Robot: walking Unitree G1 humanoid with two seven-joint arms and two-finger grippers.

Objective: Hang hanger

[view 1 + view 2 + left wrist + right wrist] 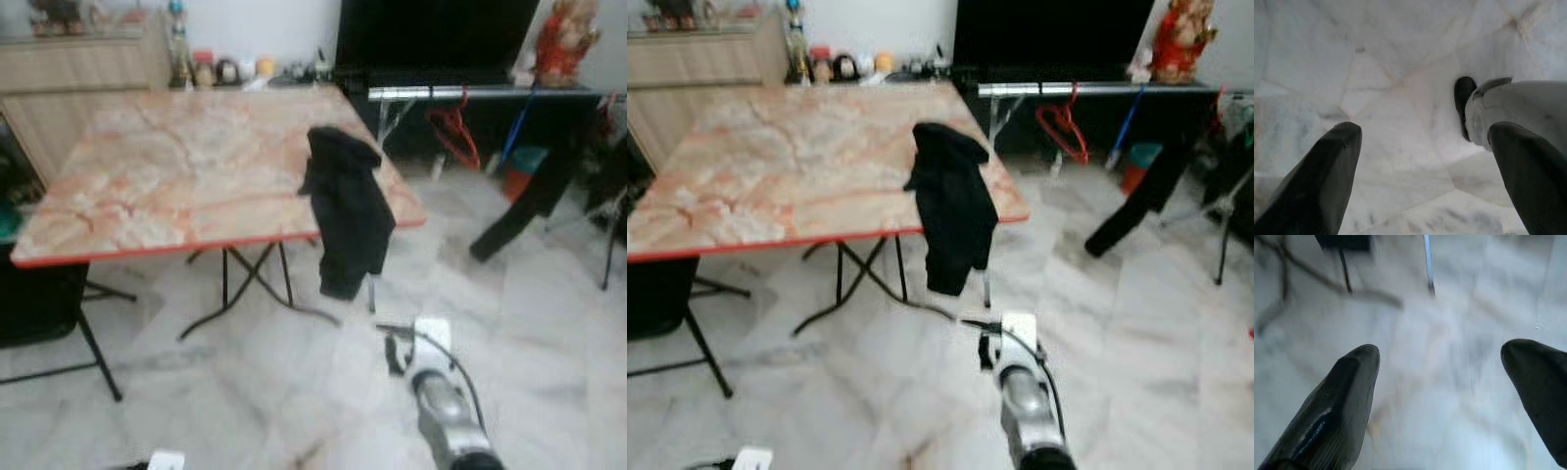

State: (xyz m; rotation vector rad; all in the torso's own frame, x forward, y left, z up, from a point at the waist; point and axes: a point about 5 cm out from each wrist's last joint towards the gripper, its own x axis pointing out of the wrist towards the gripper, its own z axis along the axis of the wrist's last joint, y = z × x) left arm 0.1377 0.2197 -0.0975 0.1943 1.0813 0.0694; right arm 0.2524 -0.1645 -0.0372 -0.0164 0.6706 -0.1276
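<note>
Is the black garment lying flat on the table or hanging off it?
Hanging: the black garment drapes over the table edge toward the floor.

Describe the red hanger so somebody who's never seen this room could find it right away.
Look past the marble-patterned folding table to the metal rail in front of the big dark screen at the back wall. The red hanger hangs from that rail by its hook. It is a thin red outline, unlike the black garment draped over the table's edge.
</note>
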